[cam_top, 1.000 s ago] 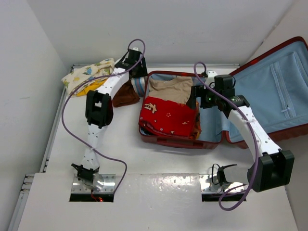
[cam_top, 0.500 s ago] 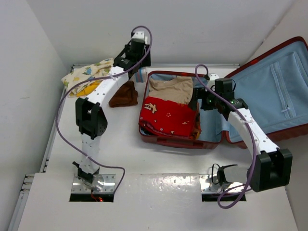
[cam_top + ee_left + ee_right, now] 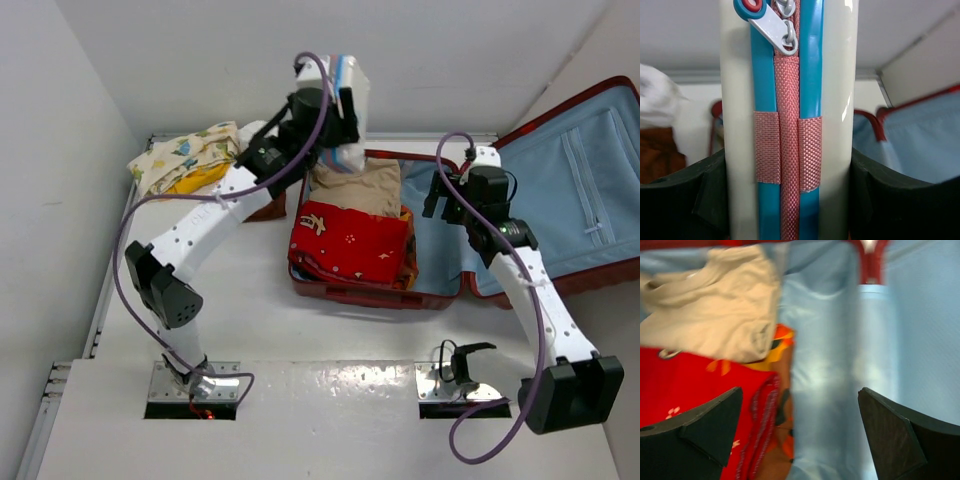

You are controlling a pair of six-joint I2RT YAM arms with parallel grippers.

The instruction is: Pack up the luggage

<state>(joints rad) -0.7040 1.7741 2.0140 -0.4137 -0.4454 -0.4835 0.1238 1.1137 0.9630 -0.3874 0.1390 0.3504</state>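
Your right gripper (image 3: 800, 435) is hanging wide and empty over the bare blue lining on the right side of the luggage (image 3: 380, 298). It is standing a little wider than a second ago and has drawn off to the right, away from the clothes, so you are leaving that free strip clear. The luggage is lying open on the table, slightly right of centre, its lid thrown back to the right. Its left half is already carrying a folded red cloth (image 3: 350, 245) at the front and a beige garment (image 3: 350, 185) behind it. Farther back, your left gripper (image 3: 788, 200) is clamping a white pouch (image 3: 790, 100) with blue trim and a pink zip, holding it upright between the jaws. That is the real change: a second ago this gripper was down by the brown cloth (image 3: 660, 160) left of the luggage, and now it is riding high near the luggage's far left corner. The pickup is looking done, and you are likely heading for the luggage to set it down.
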